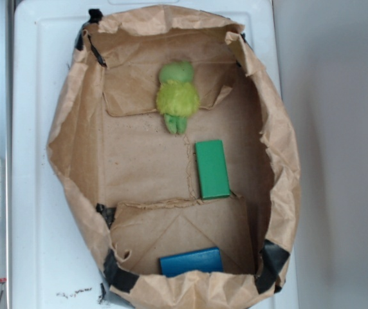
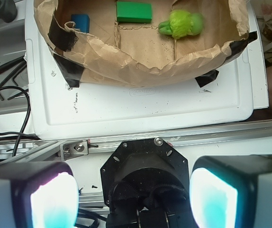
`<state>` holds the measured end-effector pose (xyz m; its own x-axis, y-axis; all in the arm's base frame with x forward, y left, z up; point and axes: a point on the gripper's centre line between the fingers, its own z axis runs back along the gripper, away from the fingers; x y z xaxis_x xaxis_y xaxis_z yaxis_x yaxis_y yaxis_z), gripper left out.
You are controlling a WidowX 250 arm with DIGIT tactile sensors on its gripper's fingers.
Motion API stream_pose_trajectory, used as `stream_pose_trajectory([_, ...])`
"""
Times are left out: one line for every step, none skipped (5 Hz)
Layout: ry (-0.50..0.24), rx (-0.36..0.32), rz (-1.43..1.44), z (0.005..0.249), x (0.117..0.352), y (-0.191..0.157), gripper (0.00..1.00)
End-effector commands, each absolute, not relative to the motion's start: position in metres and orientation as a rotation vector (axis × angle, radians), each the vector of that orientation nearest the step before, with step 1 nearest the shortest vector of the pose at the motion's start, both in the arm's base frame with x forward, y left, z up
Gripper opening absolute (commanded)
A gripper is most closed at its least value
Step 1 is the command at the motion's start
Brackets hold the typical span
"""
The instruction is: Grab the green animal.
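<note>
One green animal (image 1: 177, 95), two blocks (image 1: 212, 169)

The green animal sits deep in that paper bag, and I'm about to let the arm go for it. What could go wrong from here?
1. The paper bag has tall crumpled walls around the green animal; the gripper, open and outside the bag, could snag the rim going in.
2. The toy lies on a folded flap near the bag's end wall, leaving little finger room on that side.
3. The green block is a similar colour and could be mistaken for it.
</note>
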<state>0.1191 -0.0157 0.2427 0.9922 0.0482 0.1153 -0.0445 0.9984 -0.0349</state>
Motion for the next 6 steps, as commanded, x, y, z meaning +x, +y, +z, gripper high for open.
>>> stream_pose_trajectory([-0.116, -0.032, 0.046, 0.243, 0.119, -0.016, 1.00])
stream_pose_trajectory([-0.115, -0.019, 0.141, 0.222, 0.169, -0.014, 1.00])
stream_pose_trajectory([-0.146, -0.022, 0.218, 0.209, 0.214, -0.008, 1.00])
stream_pose_trajectory([-0.169, -0.050, 0.319, 0.195, 0.244, 0.005, 1.00])
stream_pose_trajectory([-0.179, -0.106, 0.504, 0.178, 0.261, 0.018, 1.00])
stream_pose_trajectory([-0.197, -0.173, 0.741, 0.163, 0.269, 0.028, 1.00])
